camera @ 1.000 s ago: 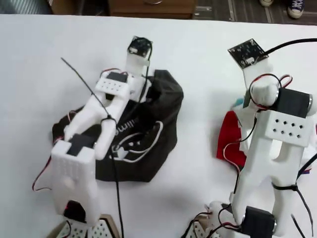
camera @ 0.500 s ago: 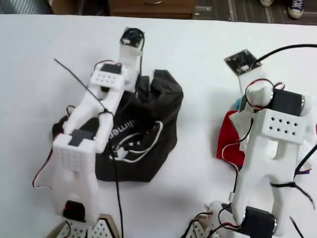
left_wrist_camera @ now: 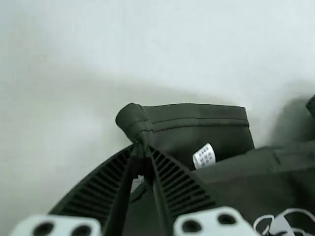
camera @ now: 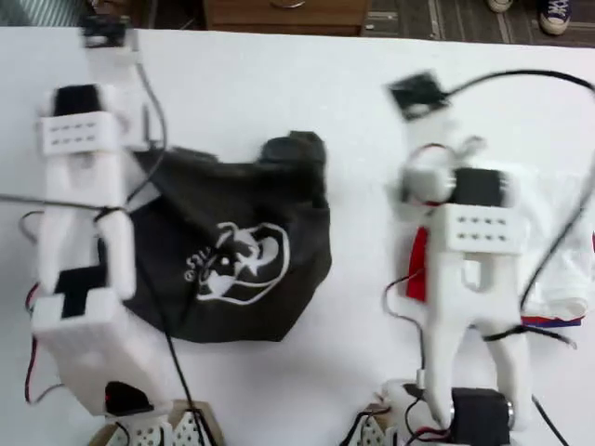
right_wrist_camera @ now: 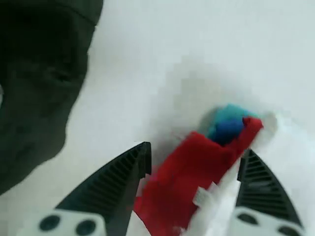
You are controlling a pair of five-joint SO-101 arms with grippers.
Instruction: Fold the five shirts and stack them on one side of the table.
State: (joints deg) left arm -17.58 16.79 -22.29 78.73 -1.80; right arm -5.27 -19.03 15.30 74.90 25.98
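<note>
Looking down over the white worktop (camera: pixel 279 93), the black shirt (camera: pixel 232 251) with its white print lies spread in the middle of the frame. One corner is drawn out toward the upper left, where the left arm (camera: pixel 79 177) stands close to the worktop's left edge and reaches nearly to its far edge. Open white surface runs along the whole upper part of the frame, and a bare lane separates the black shirt from the right arm (camera: pixel 465 269) at centre right. Under that arm a strip of red shirt (camera: pixel 416 265) shows, and a white shirt (camera: pixel 567 232) lies beside it, up against the right edge of the frame.

The left wrist view gives what the overhead one hides. The left end effector (left_wrist_camera: pixel 141 147) is clamped tight on a bunched fold at the black shirt's edge, the cloth pinched between the ribbed fingers (left_wrist_camera: pixel 177 182). A small white label (left_wrist_camera: pixel 204 156) sits just beside them, with bare worktop beyond.

The right wrist view shows the right end effector (right_wrist_camera: pixel 197 152) with its fingers wide apart, hanging over the red shirt and gripping nothing. A scrap of teal and blue cloth (right_wrist_camera: pixel 226 125) peeks out at the red shirt's far end and white fabric lies against it. The black shirt's edge sits well apart across bare worktop.
</note>
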